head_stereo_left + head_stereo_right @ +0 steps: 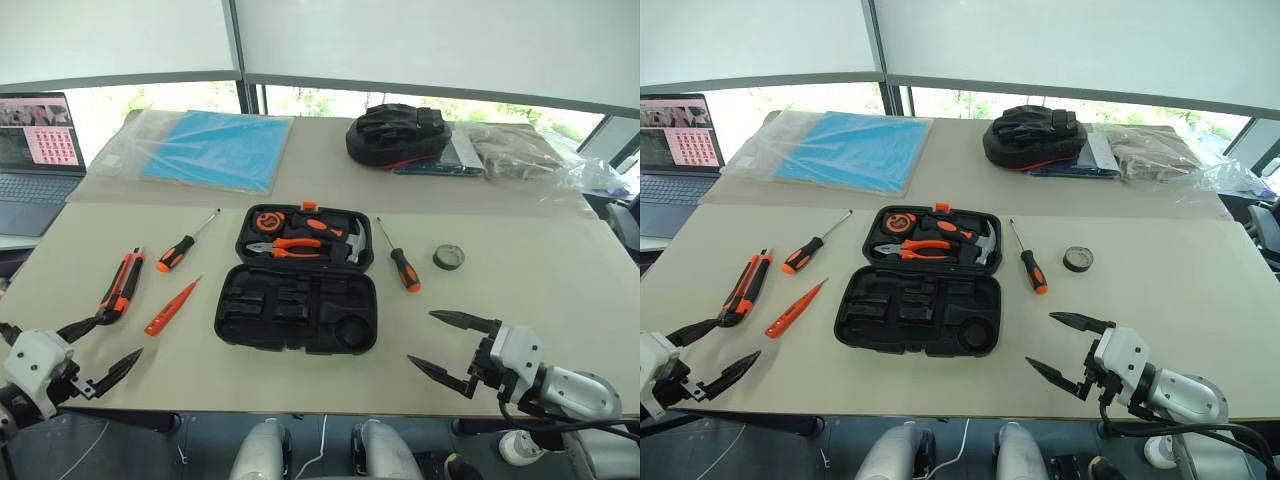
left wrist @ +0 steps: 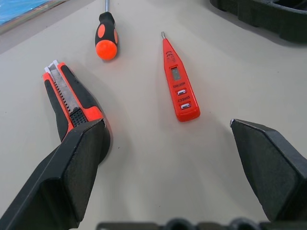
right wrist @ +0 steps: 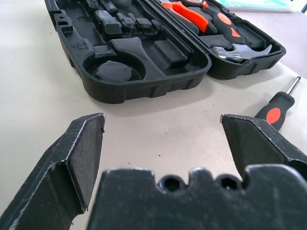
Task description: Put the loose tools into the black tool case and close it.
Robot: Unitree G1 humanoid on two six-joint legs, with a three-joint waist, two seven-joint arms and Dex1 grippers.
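The black tool case point(image 1: 296, 310) lies open mid-table, its far half holding pliers, a hammer and a tape measure, its near half showing bare moulded slots. Left of it lie a screwdriver point(image 1: 184, 243), an all-orange tester screwdriver point(image 1: 171, 306) and a utility knife point(image 1: 121, 283). To the case's right are another screwdriver point(image 1: 399, 258) and a small dark tape roll point(image 1: 449, 257). My left gripper point(image 1: 100, 350) hangs open at the near left edge, just short of the knife point(image 2: 72, 103). My right gripper point(image 1: 447, 345) is open near the case's front right corner point(image 3: 158, 84), holding nothing.
A laptop point(image 1: 35, 160) sits on a side table at far left. On the rear table lie a blue sheet in clear plastic point(image 1: 205, 148), a lumpy black bag with red trim point(image 1: 398, 134) and a bagged tan bundle point(image 1: 515, 150).
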